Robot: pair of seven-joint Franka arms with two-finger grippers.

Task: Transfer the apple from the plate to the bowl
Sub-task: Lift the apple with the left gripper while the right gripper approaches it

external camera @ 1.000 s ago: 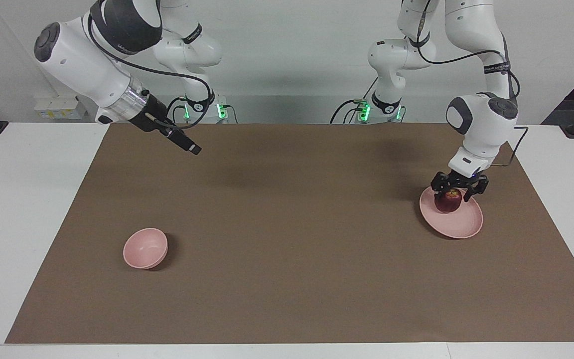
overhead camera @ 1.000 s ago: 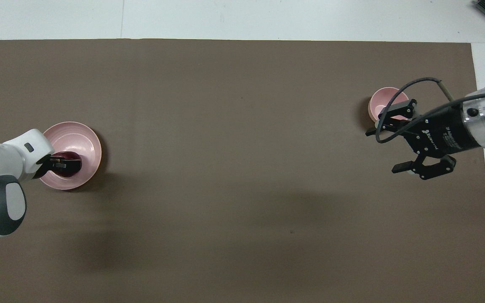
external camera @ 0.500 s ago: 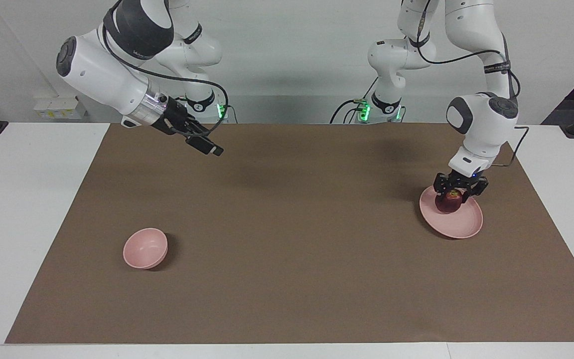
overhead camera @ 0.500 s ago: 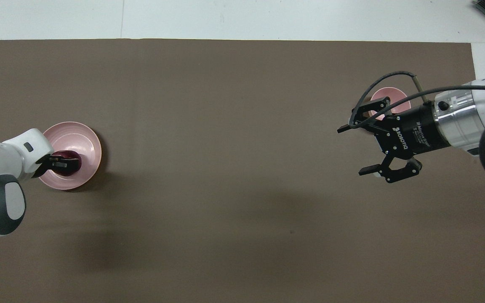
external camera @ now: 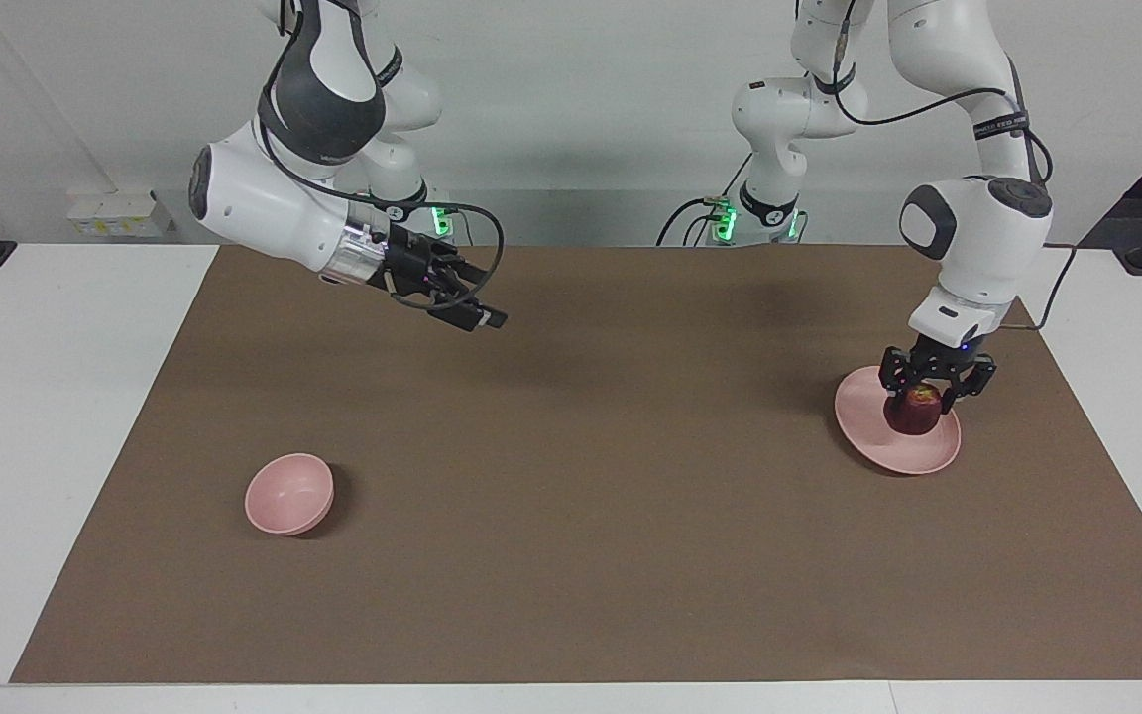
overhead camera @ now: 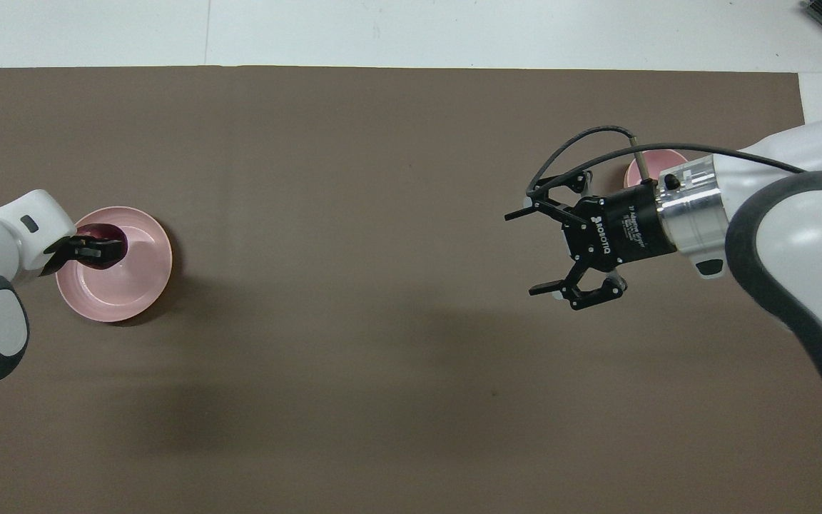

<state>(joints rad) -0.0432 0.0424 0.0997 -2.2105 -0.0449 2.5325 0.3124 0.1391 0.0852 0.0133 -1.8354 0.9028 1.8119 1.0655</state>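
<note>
With the left claw (external camera: 938,393) clamped on the apple (external camera: 913,412), which is just off the plate (external camera: 868,444) at the left arm's end of the bench, lift straight up (clear the low rim) before crossing. Right claw (overhead camera: 534,251) hangs wide open over bare mat, near the bowl (external camera: 288,494).

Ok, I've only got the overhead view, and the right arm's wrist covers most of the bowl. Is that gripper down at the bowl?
Observer: No. In the facing view the right gripper hangs high over the brown mat, well clear of the bowl.
Operator: Anything in the bowl?
Observer: It's empty, standing upright on the mat.
Operator: And the apple, is it off the plate?
Observer: The left gripper is shut on the apple from above, low over the plate; I can't see a gap under it.
</note>
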